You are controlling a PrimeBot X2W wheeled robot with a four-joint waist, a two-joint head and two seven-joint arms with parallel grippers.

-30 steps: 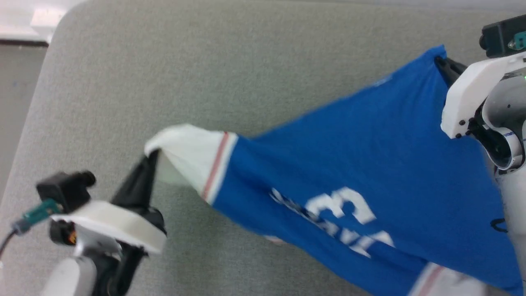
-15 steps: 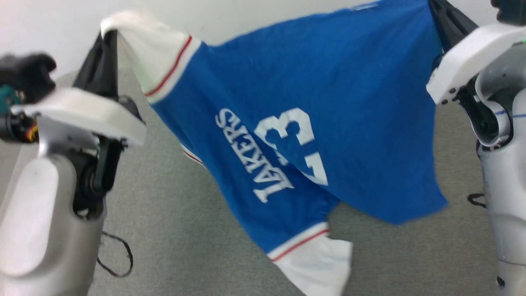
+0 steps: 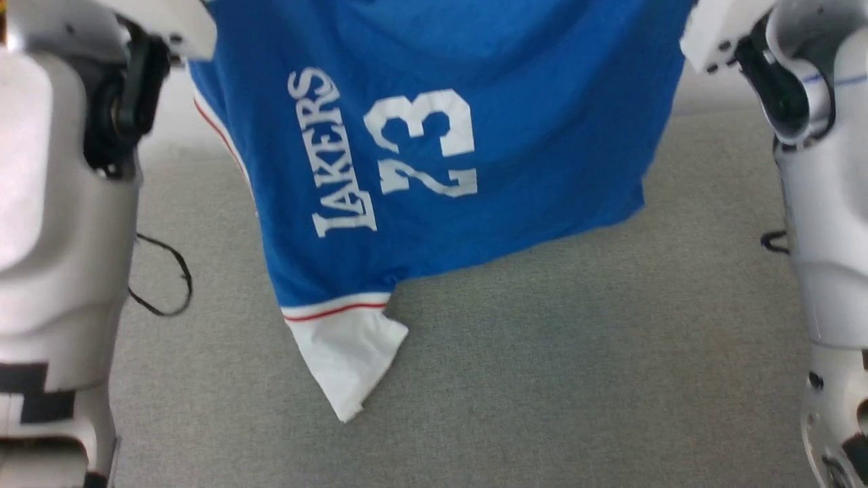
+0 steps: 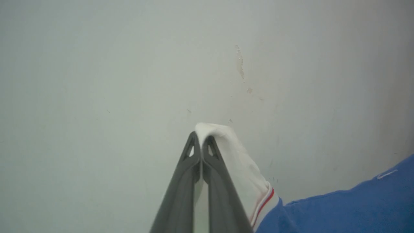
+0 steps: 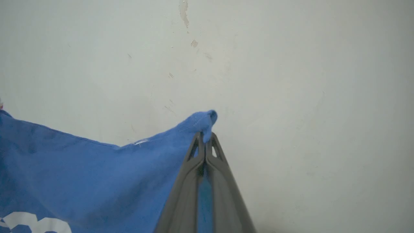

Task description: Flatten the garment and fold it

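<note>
Here the garment hangs spread in the air between the two arms, above the grey bench. Its white "LAKERS" and "23" print is turned sideways in the head view. The left tool is clamped on the tip of one white sleeve, its fingers pressed together on the cloth, in front of a pale wall. The right tool is pinched tight on a blue corner of the cloth. The other white sleeve, edged with a red stripe, dangles lowest. Whether its tip touches the bench I cannot tell.
</note>
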